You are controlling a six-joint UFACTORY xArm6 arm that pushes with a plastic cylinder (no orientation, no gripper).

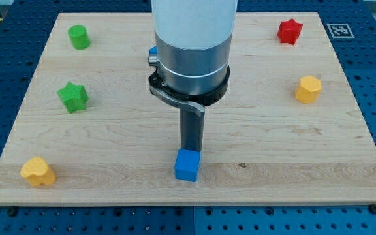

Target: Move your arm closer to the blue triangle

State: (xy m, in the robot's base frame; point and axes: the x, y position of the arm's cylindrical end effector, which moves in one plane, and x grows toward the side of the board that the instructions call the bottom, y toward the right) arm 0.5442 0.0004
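Note:
A small blue piece (153,50) peeks out at the left edge of my arm's grey body near the view's top; its shape is mostly hidden, so I cannot confirm it is the blue triangle. My tip (190,150) is low in the middle of the board, right behind and touching or nearly touching a blue cube (187,165). The tip is far below the hidden blue piece.
A green cylinder (79,36) and a green star (73,96) are at the left. A yellow block (38,171) is at the bottom left. A red star (290,31) and a yellow hexagon (308,89) are at the right. The wooden board (273,150) lies on a blue perforated table.

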